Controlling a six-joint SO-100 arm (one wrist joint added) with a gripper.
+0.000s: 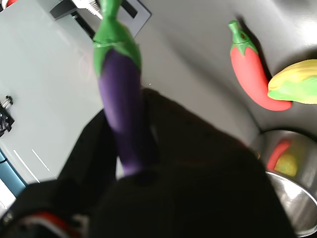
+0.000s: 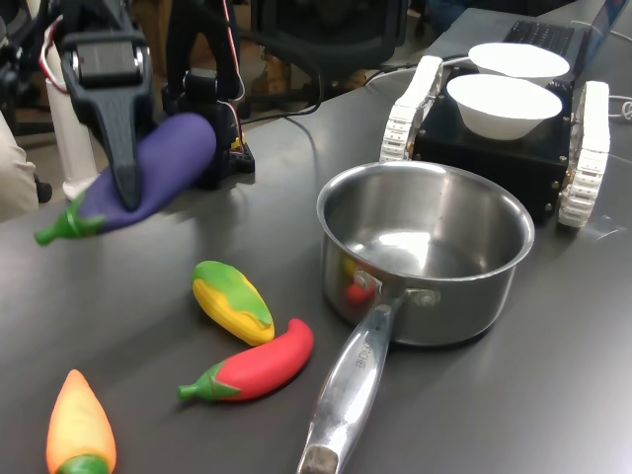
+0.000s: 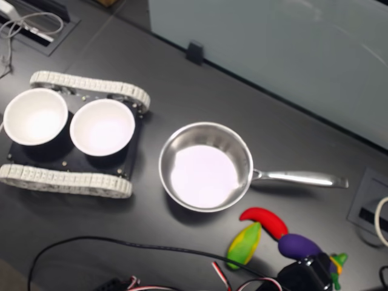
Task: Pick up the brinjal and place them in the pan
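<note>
My gripper [image 2: 123, 188] is shut on the purple brinjal [image 2: 158, 170] and holds it off the table, tilted, with its green stem end pointing down toward the first exterior view's left. The wrist view shows the brinjal [image 1: 124, 109] sticking out from between the black fingers [image 1: 94, 153]. The steel pan [image 2: 444, 306] stands upright to the right in the first exterior view, its long handle [image 2: 346, 395] pointing toward the camera, and nothing lies inside it. In the second exterior view the brinjal [image 3: 300, 245] and gripper [image 3: 315, 270] sit below and right of the pan [image 3: 165, 163].
A red chili toy [image 2: 257, 370] and a yellow-green corn toy [image 2: 232, 301] lie on the table between the brinjal and the pan. An orange toy [image 2: 79, 425] lies at the front left. A tracked base carrying two white bowls [image 2: 504, 99] stands behind the pan.
</note>
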